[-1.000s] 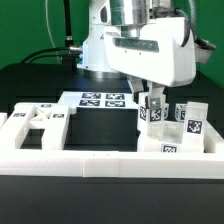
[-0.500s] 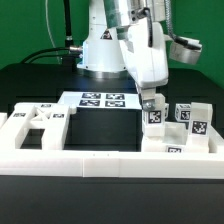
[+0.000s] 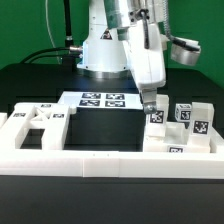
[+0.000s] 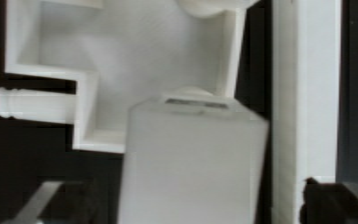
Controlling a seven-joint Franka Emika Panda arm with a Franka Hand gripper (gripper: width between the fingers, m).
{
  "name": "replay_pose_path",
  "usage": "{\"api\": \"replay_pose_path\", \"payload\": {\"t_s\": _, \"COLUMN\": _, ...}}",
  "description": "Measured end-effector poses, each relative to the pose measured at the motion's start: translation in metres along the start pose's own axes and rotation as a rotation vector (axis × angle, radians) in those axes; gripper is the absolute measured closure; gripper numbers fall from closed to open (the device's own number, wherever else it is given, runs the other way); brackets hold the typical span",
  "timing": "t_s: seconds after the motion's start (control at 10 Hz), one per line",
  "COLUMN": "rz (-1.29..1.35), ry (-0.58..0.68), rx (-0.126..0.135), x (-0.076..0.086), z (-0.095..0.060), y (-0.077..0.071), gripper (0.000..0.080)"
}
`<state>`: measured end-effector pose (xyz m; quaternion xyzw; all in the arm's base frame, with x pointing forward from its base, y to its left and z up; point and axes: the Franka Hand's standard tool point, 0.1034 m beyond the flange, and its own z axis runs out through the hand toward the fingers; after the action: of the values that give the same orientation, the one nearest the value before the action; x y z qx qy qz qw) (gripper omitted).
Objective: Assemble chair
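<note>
1. The white robot arm reaches down over the black worktop, on the exterior view's right.
2. Its end effector is at the top of a white post. The post stands upright and has a black-and-white tag on it.
3. The end effector is spread. In the wrist view its fingers sit on both sides of the post, with a dark gap on each side. It pinches nothing.
4. The chair is in loose white parts and is not yet put together.
5. A second post stands just to the exterior view's right of the first one. A small tagged block sits just beside that.
6. A flat slab lies on the near side of the posts. It has a tag on top.
7. A big frame part with dark holes in it lies flat on the exterior view's left, well apart from the posts.
8. The marker board lies flat on the far side, in the middle, near the foot of the arm.
9. A long low white wall runs along the near side of the worktop. The slab lies right by it.
10. In the wrist view, another white part with a round peg lies beside the post.
</note>
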<state>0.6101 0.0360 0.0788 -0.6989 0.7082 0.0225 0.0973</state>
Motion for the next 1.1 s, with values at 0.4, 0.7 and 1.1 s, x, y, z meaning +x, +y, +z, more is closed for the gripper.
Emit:
{"api": "replay_pose_path", "payload": {"t_s": 0.4, "rz": -0.317, "ry": 0.004, "rx": -0.001, "x": -0.0058, "z": -0.0006, "y": -0.0036, "gripper": 0.0152}}
{"api": "replay_pose_path", "payload": {"t_s": 0.7, "rz": -0.601, "ry": 0.012, "rx": -0.018, "x": -0.0066, "z": -0.0003, "y": -0.0025, "gripper": 0.0151}}
{"api": "replay_pose_path", "payload": {"t_s": 1.1, "rz": -1.025, "ry": 0.054, "rx": -0.083, "x": -0.0082, "z": -0.0010, "y": -0.0024, "gripper": 0.0151}}
